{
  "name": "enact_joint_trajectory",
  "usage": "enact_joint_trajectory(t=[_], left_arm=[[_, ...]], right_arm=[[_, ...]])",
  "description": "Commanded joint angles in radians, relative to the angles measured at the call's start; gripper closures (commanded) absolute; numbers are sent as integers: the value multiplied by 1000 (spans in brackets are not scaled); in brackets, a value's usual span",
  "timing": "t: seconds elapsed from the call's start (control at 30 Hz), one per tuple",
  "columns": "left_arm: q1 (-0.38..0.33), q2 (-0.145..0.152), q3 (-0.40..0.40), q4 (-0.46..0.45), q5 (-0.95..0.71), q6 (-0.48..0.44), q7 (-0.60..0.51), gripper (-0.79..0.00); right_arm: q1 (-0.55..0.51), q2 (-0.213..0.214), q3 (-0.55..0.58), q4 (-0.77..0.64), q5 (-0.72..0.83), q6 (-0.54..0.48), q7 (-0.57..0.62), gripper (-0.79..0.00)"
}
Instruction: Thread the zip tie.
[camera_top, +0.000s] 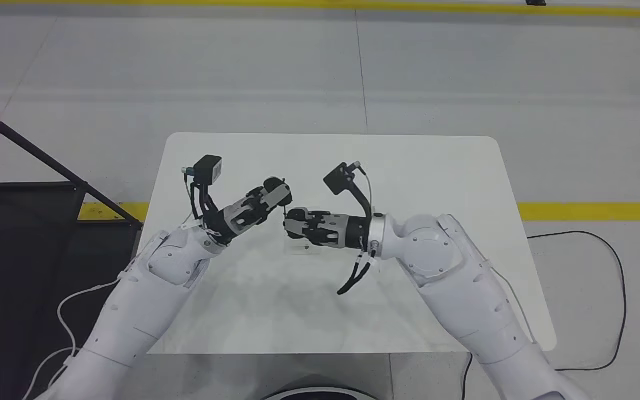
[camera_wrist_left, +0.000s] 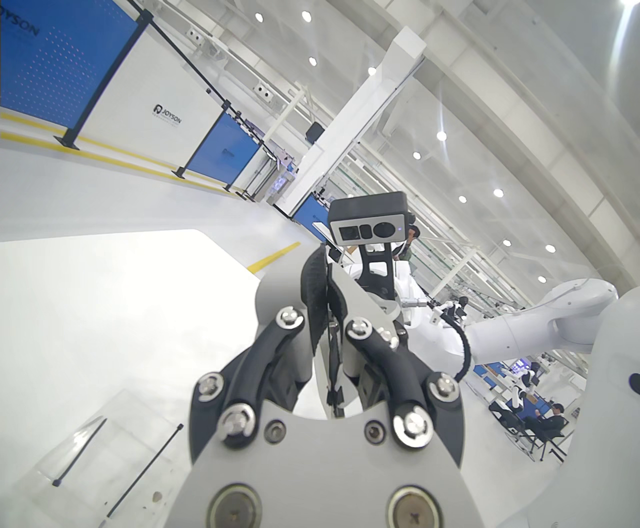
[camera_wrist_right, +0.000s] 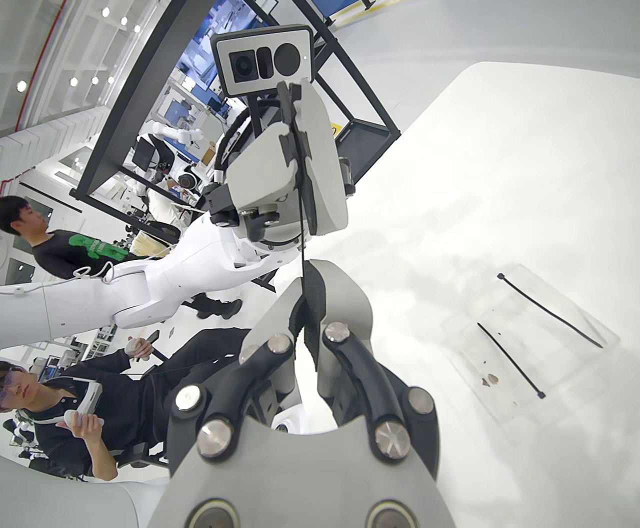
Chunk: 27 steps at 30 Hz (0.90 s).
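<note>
Right claw (camera_wrist_right: 309, 280) and left claw (camera_wrist_right: 299, 150) are each clamped shut on one black zip tie (camera_wrist_right: 302, 245), stretched straight between them.

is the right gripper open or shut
Shut: the right gripper pinches the thin black plastic zip tie running to the left gripper.

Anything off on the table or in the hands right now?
Only minor: a few brown specks lie on the clear tray beside the two spare zip ties, and they look like debris. Otherwise the left hand and right hand each pinch the zip tie, which runs straight between them.
</note>
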<state>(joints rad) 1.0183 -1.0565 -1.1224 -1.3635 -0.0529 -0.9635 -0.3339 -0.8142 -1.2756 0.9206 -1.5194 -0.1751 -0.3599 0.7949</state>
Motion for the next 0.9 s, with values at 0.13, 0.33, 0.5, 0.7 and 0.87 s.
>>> enact_joint_trajectory(t=[0.13, 0.33, 0.5, 0.7, 0.87], left_arm=[[1, -3, -4, 0, 0, 1, -6, -46], [2, -7, -9, 2, 0, 0, -10, 0], [4, -10, -16, 4, 7, -1, -6, 0], [16, -11, -58, -3, 91, -13, 55, 0], [48, -10, -118, -20, 205, -18, 129, 0]], right_arm=[[1, -1, -1, 2, -2, -1, 1, 0], [2, -1, 0, 4, 2, 0, 1, 0], [2, -1, 3, 5, 4, 3, 1, -345], [-16, 6, 35, 3, 2, 24, 1, -668], [-28, 21, 67, 7, -57, 148, 74, -748]])
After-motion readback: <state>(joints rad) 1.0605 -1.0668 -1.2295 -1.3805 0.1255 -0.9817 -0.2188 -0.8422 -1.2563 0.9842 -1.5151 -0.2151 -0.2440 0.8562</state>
